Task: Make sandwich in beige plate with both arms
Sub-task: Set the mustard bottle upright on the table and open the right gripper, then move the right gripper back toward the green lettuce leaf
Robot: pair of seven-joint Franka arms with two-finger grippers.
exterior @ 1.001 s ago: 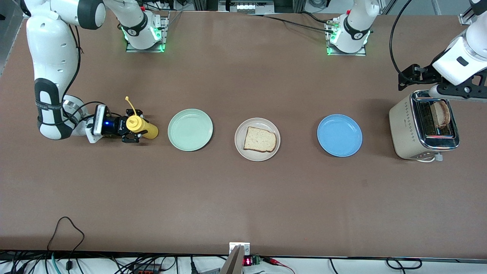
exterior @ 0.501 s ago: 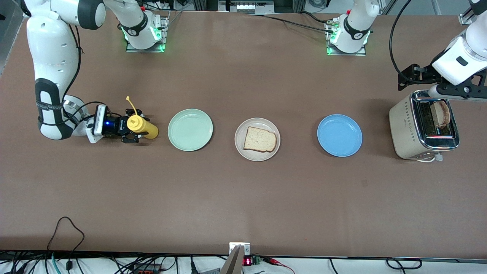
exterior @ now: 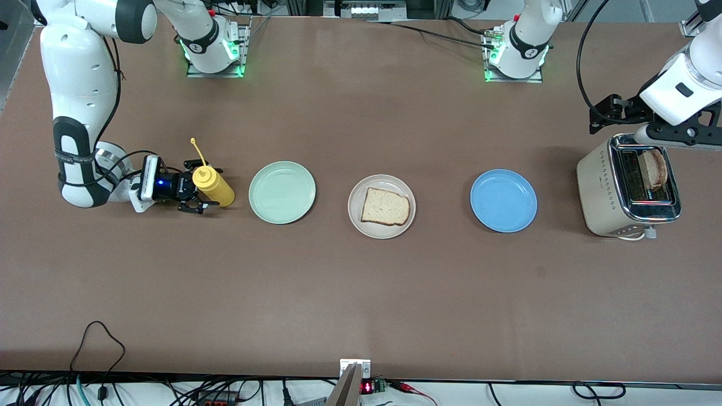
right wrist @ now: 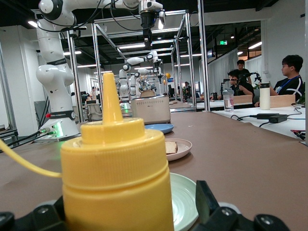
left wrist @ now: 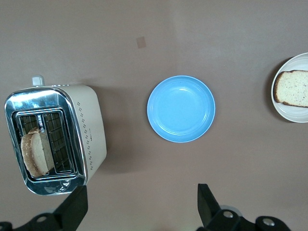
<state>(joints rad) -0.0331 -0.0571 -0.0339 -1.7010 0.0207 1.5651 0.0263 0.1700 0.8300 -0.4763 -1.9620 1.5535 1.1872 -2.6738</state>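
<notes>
right end effector (exterior: 198, 187) is low at the right arm's end of the bench, fingers spread wide on either side of the yellow bottle (exterior: 213, 186). bottle stands upright on the bench, not gripped, just beside the mint plate (exterior: 282, 192). in the right wrist view the bottle (right wrist: 118, 178) fills the gap between the fingers but the pads look clear of it.

left end effector (exterior: 674, 132) hangs over the toaster (exterior: 628, 186) at the left arm's end, fingers wide in the left wrist view (left wrist: 139, 204), holding nothing. second bread slice (exterior: 655, 167) sits upright in the toaster slot.

task state: beige plate (exterior: 382, 225) is mid-bench between the mint plate and the blue plate (exterior: 503, 201), one slice (exterior: 385, 206) lying flat on it. no lettuce visible anywhere, so i can't place it.

my read: sauce step looks finished, bottle set down. sandwich is half built, top slice not yet placed.

next move, as a guess: right arm backs straight off without tipping the bottle. left arm drops into the slot, pinches the toast by its exposed top edge, lifts vertically to clear the slot walls, then carries it past the blue plate and lays it flat on the slice.
</notes>
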